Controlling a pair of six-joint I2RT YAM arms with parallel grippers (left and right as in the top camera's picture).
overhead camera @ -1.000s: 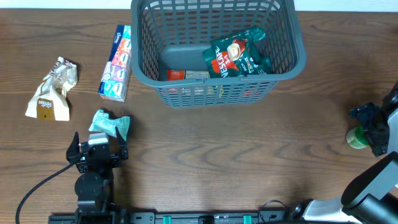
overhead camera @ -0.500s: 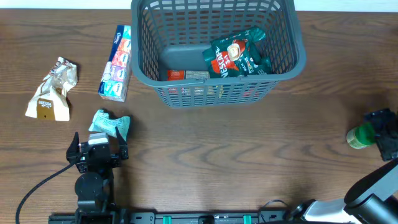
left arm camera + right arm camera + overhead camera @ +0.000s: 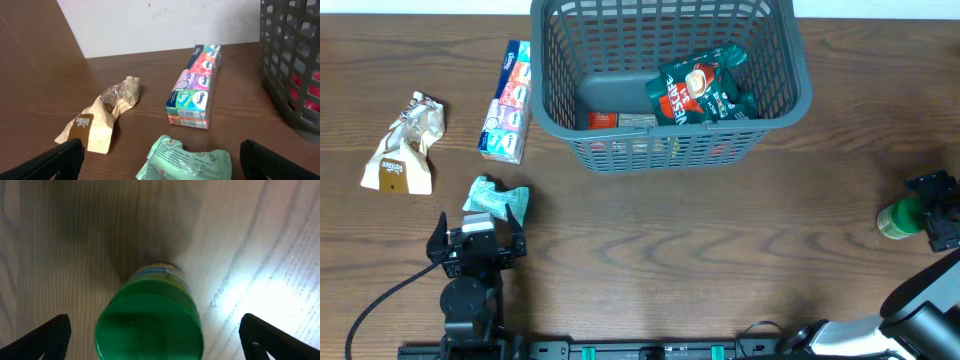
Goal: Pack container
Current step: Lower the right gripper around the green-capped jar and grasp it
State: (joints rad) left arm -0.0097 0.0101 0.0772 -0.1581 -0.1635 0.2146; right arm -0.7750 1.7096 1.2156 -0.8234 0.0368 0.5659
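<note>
The job is partly done, I judge. The basket [image 3: 800,72] sits at the far middle of the table [image 3: 650,250], and it already holds a green packet [image 3: 703,88] and a red box [image 3: 620,120]. Four things are left outside it: a tissue pack [image 3: 507,102] just left of the basket, a brown bag [image 3: 405,145] further left, a green pouch [image 3: 185,162] right in front of my left end effector [image 3: 478,226], and a green bottle [image 3: 894,220] far off to the right. My left end effector is apart and empty. My right end effector [image 3: 153,324] is also spread wide, hanging above the bottle's cap with a finger on either side, gripping nothing. That bottle looks like my next pick.
</note>
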